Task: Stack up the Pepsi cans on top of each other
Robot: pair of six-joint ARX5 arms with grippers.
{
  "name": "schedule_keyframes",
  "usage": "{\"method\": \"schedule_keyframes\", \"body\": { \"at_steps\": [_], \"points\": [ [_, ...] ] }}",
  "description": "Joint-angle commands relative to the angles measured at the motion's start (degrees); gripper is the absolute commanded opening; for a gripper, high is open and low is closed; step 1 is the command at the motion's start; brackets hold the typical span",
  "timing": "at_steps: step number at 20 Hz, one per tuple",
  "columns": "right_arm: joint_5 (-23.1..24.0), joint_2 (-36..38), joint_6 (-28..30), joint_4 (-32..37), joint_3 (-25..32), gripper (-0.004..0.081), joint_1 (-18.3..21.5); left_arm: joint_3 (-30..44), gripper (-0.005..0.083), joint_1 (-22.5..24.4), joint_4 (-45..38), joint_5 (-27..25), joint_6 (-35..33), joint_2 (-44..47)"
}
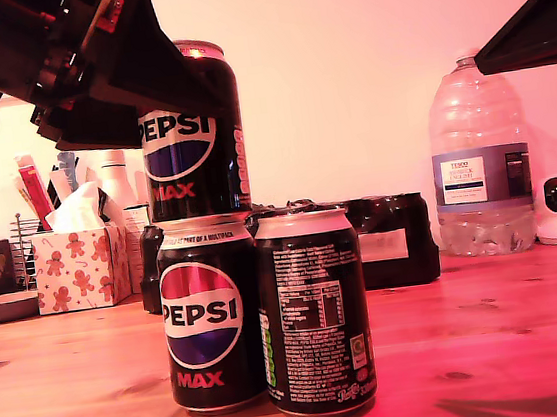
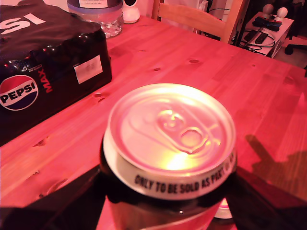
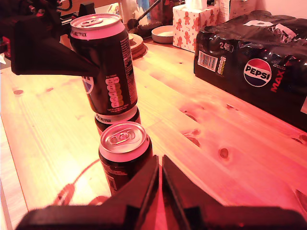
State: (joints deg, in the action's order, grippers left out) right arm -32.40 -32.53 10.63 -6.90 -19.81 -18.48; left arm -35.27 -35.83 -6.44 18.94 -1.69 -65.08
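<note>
my first gripper (image 2: 168,191) is clamped around the body of the top can (image 1: 192,128), its fingers on opposite sides just below the rim. this can sits upright on the bottom can (image 1: 210,317), rim to base, long axis vertical, logo facing the exterior camera. the third can (image 1: 313,310) stands upright on the table (image 1: 494,335), touching the bottom can on the exterior view's right, small print towards the camera, pull tab up. the stack is near the table's front edge in the exterior view, with the wrapped multipack (image 1: 393,241) and a water bottle (image 1: 481,170) further back.

my second gripper (image 3: 159,179) holds nothing, its jaws pressed together, just short of the third can.

these cans look full (so fairly heavy), with thin walls that dent under hard squeeze and smooth, slippery sides. i judge the best hold is mid-body from the sides, keeping the axis plumb so the base seats inside the rim below.
</note>
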Motion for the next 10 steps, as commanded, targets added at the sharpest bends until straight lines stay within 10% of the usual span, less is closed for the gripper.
{"method": "schedule_keyframes", "body": {
  "at_steps": [1,5,10],
  "points": [
    [0.0,-0.31,0.33,0.44,0.63,-0.0013,-0.26,-0.79,0.0442,0.04,-0.83,-0.35,-0.28,-0.5],
    [0.0,-0.31,0.33,0.44,0.63,-0.0013,-0.26,-0.79,0.0715,0.04,-0.94,-0.22,-0.31,-0.5],
    [-0.02,-0.31,0.31,0.46,0.63,-0.0013,-0.26,-0.9,0.0736,0.04,-2.97,0.11,-1.36,-0.35]
  ]
}}
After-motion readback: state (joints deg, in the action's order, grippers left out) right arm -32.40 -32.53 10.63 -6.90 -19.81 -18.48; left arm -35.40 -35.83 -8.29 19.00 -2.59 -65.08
